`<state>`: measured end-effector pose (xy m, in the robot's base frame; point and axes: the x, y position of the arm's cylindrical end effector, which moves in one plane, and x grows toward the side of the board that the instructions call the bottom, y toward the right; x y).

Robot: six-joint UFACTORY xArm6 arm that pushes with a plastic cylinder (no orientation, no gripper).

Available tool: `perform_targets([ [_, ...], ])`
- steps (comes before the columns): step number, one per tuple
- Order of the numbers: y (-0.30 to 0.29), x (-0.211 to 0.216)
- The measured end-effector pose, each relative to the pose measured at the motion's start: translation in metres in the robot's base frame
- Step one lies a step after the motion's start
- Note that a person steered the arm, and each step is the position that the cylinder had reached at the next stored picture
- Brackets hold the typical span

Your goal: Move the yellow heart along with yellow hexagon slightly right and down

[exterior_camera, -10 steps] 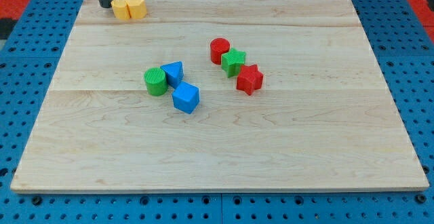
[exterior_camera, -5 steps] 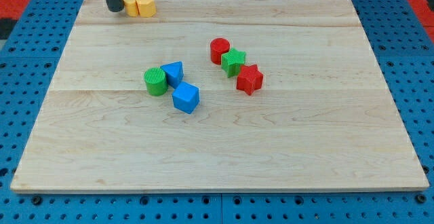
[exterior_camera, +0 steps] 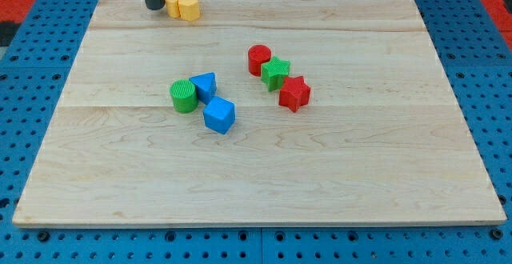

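My tip [exterior_camera: 154, 7] is resting on the desk [exterior_camera: 256, 176] near its top-left corner, the dark rod rising out of the view's top. The arm is ending in this plain rod, with no fingers to open or close, so there is no grip state to give.

Just to the view's right of my tip, the yellow heart [exterior_camera: 173, 2] is sitting touching or almost touching the rod; its lobed outline is only faintly readable at this size. Pressed against its right side, the yellow hexagon [exterior_camera: 189, 6] is showing a flat top and faceted, ribbed side walls in a slightly deeper yellow. The two yellow blocks are lying together as a pair along the desk's top edge, well apart from everything else.

Further down, left of the middle, a green cylinder [exterior_camera: 183, 96] is sitting beside a blue triangle [exterior_camera: 206, 85], with a blue cube [exterior_camera: 218, 115] just below them toward the view's bottom. Right of the middle, a red cylinder [exterior_camera: 258, 59], a green star [exterior_camera: 276, 72] and a red star [exterior_camera: 294, 94] are forming a close diagonal line running down toward the view's right.
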<state>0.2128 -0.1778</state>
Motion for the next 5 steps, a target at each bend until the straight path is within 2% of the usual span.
perform_targets([
  [1, -0.015, -0.006],
  [3, 0.002, -0.021],
  [5, 0.063, -0.019],
])
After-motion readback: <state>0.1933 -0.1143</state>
